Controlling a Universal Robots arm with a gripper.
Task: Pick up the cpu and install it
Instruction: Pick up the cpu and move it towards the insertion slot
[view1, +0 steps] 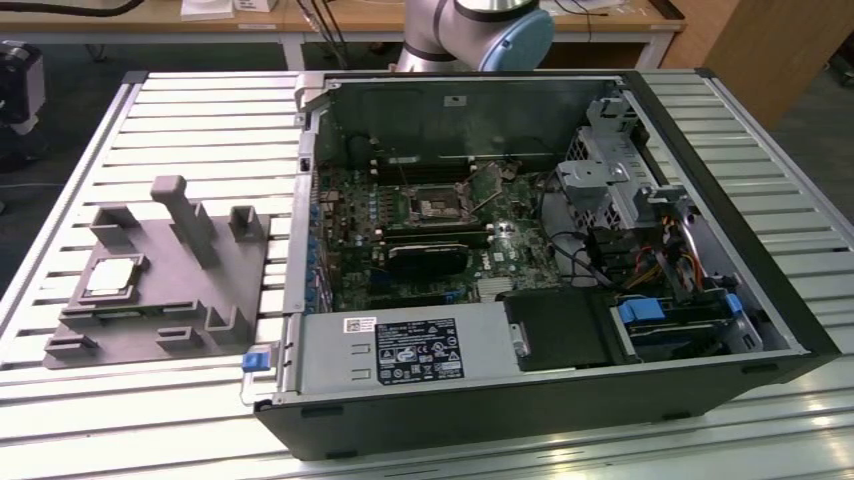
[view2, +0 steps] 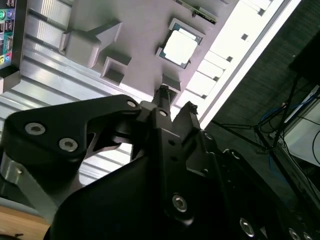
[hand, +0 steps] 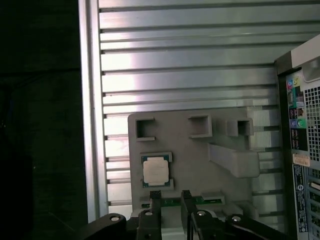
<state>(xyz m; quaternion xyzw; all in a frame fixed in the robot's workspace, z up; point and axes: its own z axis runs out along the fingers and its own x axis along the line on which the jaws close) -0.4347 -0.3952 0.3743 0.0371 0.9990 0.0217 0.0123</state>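
I see a grey fixture block on the slatted tabletop. An open computer case lies beside it.

The arm has a rounded silver-grey joint with a pale blue cap. The gripper is matt black, built of angular linked plates fastened with round silver screws. It ends in two slim black fingers, and a bare metal bracket sits beside it.
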